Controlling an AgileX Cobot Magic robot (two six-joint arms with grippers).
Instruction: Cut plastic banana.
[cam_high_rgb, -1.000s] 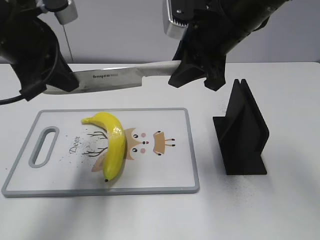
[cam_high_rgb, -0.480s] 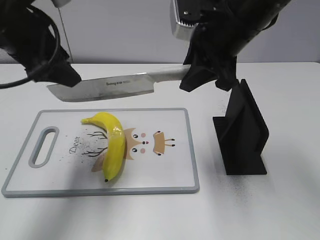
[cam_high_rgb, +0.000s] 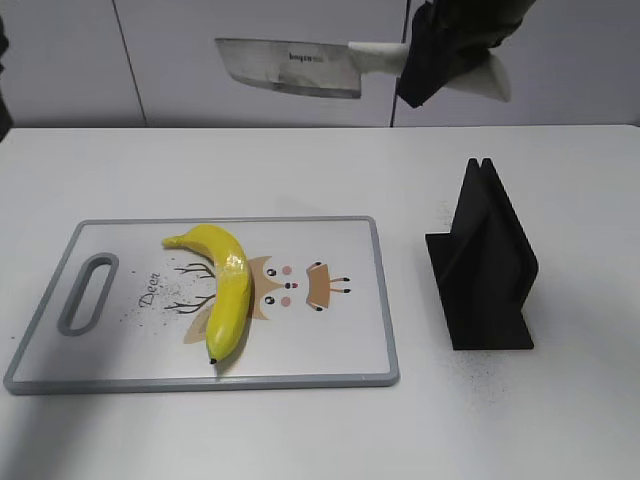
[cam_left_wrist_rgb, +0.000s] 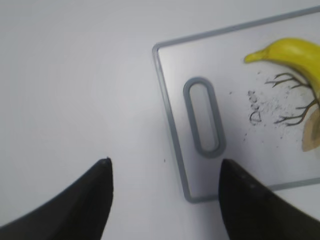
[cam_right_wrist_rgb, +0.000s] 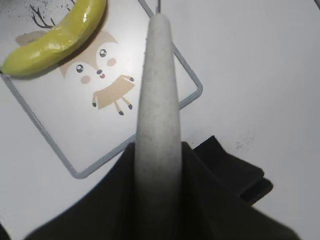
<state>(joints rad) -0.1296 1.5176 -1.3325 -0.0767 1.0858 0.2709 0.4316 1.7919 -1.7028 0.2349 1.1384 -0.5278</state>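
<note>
The yellow plastic banana (cam_high_rgb: 225, 285) lies whole on the cutting board (cam_high_rgb: 340, 350); it also shows in the left wrist view (cam_left_wrist_rgb: 295, 55) and the right wrist view (cam_right_wrist_rgb: 60, 35). My right gripper (cam_high_rgb: 432, 55) is shut on the white handle of a cleaver knife (cam_high_rgb: 290, 65), held high above the table with the blade pointing left. The handle (cam_right_wrist_rgb: 157, 95) runs up the middle of the right wrist view. My left gripper (cam_left_wrist_rgb: 162, 165) is open and empty, above the table by the board's handle-hole corner (cam_left_wrist_rgb: 202, 120). It is out of the exterior view.
A black knife stand (cam_high_rgb: 485, 265) stands on the white table to the right of the board; it also shows in the right wrist view (cam_right_wrist_rgb: 235, 170). A white wall is behind the table.
My right gripper has lifted the knife up and to the right, well above the board. My left arm has drawn back out of the exterior view.
</note>
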